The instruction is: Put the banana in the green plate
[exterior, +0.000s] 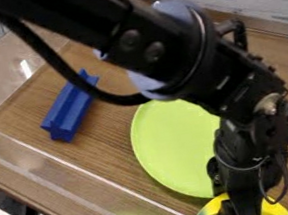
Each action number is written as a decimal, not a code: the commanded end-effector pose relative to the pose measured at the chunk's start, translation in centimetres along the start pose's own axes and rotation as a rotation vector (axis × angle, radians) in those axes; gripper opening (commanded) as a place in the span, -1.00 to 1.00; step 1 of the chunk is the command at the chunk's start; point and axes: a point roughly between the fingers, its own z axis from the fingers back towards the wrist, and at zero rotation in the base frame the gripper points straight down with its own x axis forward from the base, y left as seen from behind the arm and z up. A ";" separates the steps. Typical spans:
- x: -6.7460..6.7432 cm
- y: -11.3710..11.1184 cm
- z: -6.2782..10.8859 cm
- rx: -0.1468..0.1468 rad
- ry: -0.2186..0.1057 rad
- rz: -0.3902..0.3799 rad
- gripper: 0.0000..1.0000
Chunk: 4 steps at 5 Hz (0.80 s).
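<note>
One banana [215, 211], small, bright yellow and smooth, sits at the bottom edge of the camera view, just off the near rim of the green plate [172, 141] and directly beneath the gripper [238, 205]. Only slivers of yellow show on either side of the black fingers, so its long axis cannot be read. The gripper points straight down with its jaws drawn fully in; by the yellow showing at both sides of the fingertips, the judgement is that it is closed on the banana, low at the tabletop. Key relation: the plate lies up and to the left of the gripper in the picture, its rim just beside the fruit, so the carry should be short, needing a lift to clear the shallow raised rim. One arm only, bulky and dark, crosses from upper left and hides part of the plate's right side. The plate's centre is bare and open for a drop. One blue ridged block [70, 105] lies well apart at left on the wooden table [60, 162], out of the path. Clear walls edge the table at near left.
</note>
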 end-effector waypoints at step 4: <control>-0.3 0.5 -0.5 -0.010 0.007 0.027 -1.00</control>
